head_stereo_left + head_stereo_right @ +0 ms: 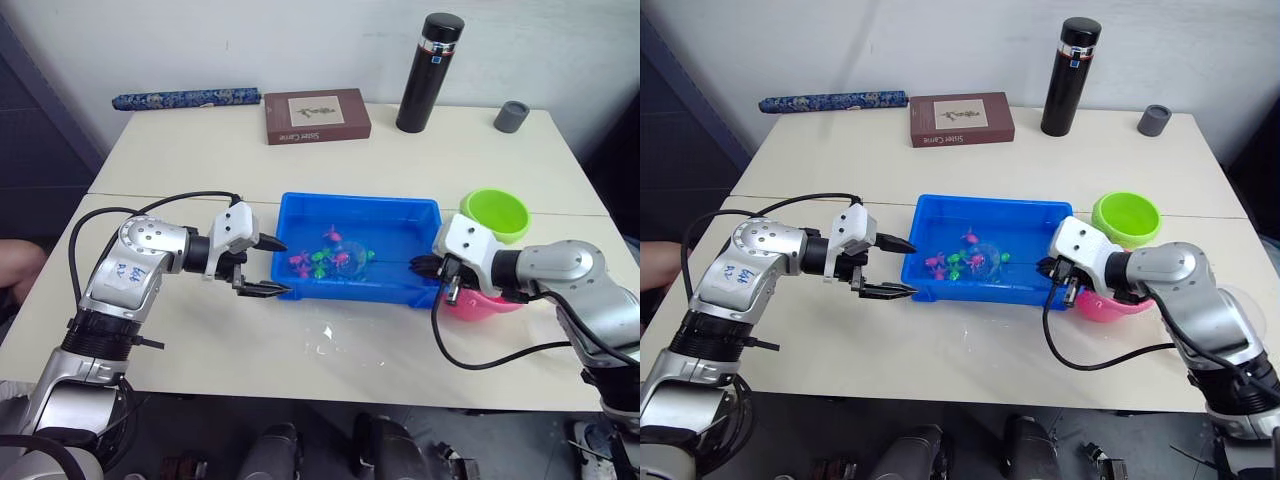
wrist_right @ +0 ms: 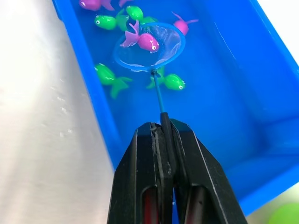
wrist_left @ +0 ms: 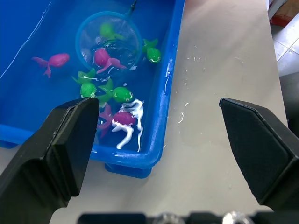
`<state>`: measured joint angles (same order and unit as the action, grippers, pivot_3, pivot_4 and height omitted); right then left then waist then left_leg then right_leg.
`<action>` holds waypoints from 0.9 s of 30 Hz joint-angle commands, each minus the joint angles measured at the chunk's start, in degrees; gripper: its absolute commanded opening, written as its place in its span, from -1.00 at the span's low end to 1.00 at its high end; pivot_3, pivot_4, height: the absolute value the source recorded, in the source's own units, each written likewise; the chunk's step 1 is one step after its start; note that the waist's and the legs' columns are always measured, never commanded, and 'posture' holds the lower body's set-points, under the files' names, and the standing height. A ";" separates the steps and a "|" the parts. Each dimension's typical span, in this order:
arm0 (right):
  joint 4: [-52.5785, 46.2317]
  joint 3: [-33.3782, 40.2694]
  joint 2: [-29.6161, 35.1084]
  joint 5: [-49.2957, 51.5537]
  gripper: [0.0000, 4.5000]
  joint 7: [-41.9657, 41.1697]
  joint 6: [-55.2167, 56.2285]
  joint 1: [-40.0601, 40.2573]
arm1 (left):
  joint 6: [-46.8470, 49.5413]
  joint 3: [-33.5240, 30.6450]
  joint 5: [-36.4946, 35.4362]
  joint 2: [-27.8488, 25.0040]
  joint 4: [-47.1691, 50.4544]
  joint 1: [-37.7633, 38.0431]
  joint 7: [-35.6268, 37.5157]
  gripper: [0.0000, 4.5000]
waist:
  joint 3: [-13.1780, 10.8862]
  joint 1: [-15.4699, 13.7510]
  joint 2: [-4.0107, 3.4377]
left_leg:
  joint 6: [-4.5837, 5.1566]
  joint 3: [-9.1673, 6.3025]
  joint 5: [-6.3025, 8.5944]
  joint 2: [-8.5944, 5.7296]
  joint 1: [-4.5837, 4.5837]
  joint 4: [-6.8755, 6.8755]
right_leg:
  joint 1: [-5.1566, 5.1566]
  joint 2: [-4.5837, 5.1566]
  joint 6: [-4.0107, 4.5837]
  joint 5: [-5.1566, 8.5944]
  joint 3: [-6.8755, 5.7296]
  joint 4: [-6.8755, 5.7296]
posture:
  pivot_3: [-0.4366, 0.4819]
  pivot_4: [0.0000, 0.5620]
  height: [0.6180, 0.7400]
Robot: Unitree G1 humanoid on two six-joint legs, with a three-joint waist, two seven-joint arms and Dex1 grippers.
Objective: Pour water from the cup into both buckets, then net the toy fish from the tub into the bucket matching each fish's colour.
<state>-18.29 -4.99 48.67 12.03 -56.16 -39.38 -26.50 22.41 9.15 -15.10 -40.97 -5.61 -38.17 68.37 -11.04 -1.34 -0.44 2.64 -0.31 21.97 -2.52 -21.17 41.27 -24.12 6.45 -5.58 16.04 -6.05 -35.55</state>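
Observation:
The blue tub (image 1: 400,215) sits mid-table and holds water and several pink and green toy fish (image 1: 330,260). My right gripper (image 2: 161,126) is shut on the thin handle of a small round net (image 2: 166,39) at the tub's right end. The net's hoop is down in the water around a pink fish (image 2: 147,42). The green bucket (image 1: 494,213) stands just right of the tub. The pink bucket (image 1: 480,303) is in front of it, partly hidden under my right wrist. My left gripper (image 1: 286,268) is open and empty at the tub's near-left corner. The clear cup is right of the pink bucket, partly hidden by my right arm.
At the back of the table stand a tall black flask (image 1: 430,72), a grey cup (image 1: 511,116), a brown box (image 1: 317,116) and a blue patterned roll (image 1: 186,98). Spilled water (image 1: 325,335) glistens on the table in front of the tub.

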 commanded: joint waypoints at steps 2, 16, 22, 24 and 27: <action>-5.87 8.42 -0.88 9.41 -1.00 0.51 -8.95 1.25 | 0.07 -2.11 -1.08 0.38 0.07 -1.43 -0.29 0.98 | 0.00 -0.12 0.00 | 0.00 -0.01 0.00 0.00 0.00 -0.01 | 0.00 0.01 0.00 0.00 -0.01 0.00 | -0.05 -0.47 1.00; -24.96 44.28 1.85 24.71 -1.00 8.13 -29.51 18.33 | 4.47 -3.42 -8.19 12.52 -5.90 -9.41 0.73 0.98 | 0.01 -0.51 0.01 | 0.01 0.04 -0.01 -0.08 0.01 0.04 | 0.01 0.00 -0.01 -0.01 0.04 -0.11 | -0.05 -0.47 1.00; -32.20 64.55 3.03 24.41 -1.00 6.17 -34.25 32.26 | 2.43 -1.75 -8.00 18.46 -10.72 -13.65 2.92 0.98 | 0.03 -0.94 -0.02 | 0.03 0.10 -0.02 -0.07 0.05 0.02 | 0.01 -0.11 -0.01 -0.01 0.07 -0.17 | -0.05 -0.47 1.00; -33.71 68.38 2.80 23.20 -1.00 5.24 -32.36 37.39 | 0.54 -0.89 -6.82 19.41 -12.69 -14.45 3.96 0.98 | 0.04 -1.30 0.00 | 0.07 0.15 -0.03 -0.13 0.07 0.02 | 0.01 -0.11 -0.02 -0.01 0.12 -0.19 | -0.05 -0.47 1.00; -36.03 70.05 1.24 20.52 -1.00 6.48 -27.93 42.73 | -2.10 -0.08 -5.50 20.55 -15.81 -15.71 5.23 0.98 | 0.06 -1.17 -0.01 | 0.12 0.36 -0.05 -0.16 0.19 -0.03 | 0.01 -0.11 -0.06 -0.03 0.28 -0.24 | -0.05 -0.47 1.00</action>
<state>-51.76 63.01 50.52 34.10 -50.26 -70.21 15.49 22.16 8.96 -21.23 -20.68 -21.13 -52.33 72.69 -10.97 -2.51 -0.45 2.76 0.08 21.92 -2.67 -20.93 41.23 -24.11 6.33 -5.65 16.01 -5.74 -35.81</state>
